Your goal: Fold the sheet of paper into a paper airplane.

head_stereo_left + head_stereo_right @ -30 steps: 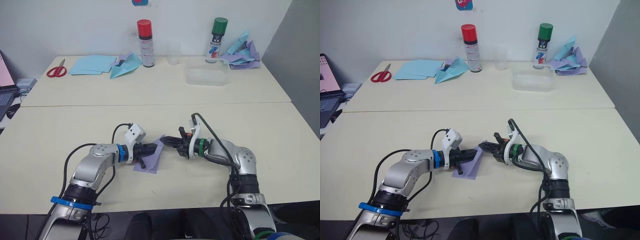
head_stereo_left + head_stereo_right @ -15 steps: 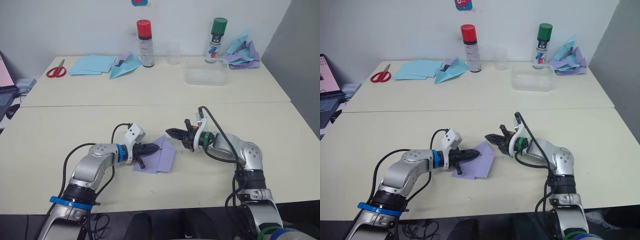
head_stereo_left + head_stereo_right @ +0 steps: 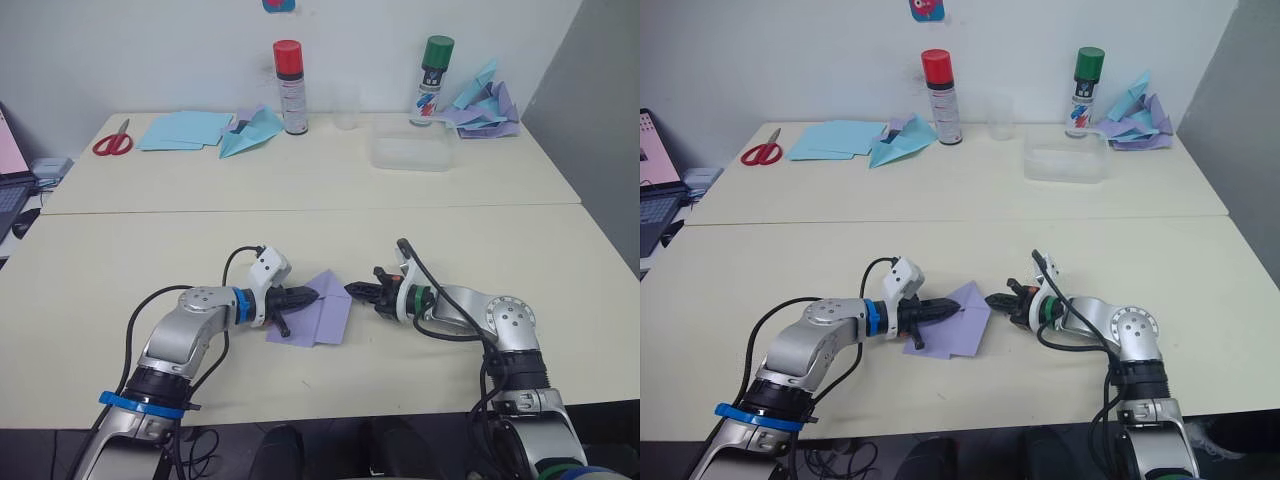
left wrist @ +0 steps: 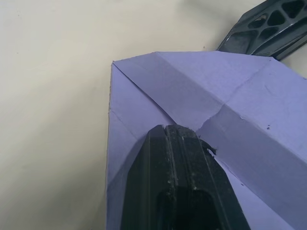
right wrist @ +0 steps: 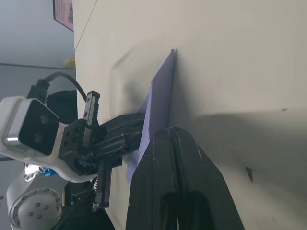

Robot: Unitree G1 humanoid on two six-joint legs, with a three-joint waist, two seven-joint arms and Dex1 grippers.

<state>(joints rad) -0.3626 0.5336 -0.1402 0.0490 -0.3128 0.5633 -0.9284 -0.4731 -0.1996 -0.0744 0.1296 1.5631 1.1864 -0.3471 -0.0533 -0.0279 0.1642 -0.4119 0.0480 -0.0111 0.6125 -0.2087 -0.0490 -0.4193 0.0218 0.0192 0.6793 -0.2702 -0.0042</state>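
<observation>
Near the centre of the head views, the left gripper (image 3: 312,296) is seen clenched, fingers together, tips pressed down on the creased paper (image 3: 322,318) lying on the table (image 3: 150,250). Just right of it, the right gripper (image 3: 352,290) is also closed, its tip at the paper's right edge.

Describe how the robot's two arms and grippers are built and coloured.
Both arms are silver-grey metal with looping black cables. The left gripper has black fingers, a white wrist block and blue rings; the right gripper has black fingers, a white wrist and a green ring.
</observation>
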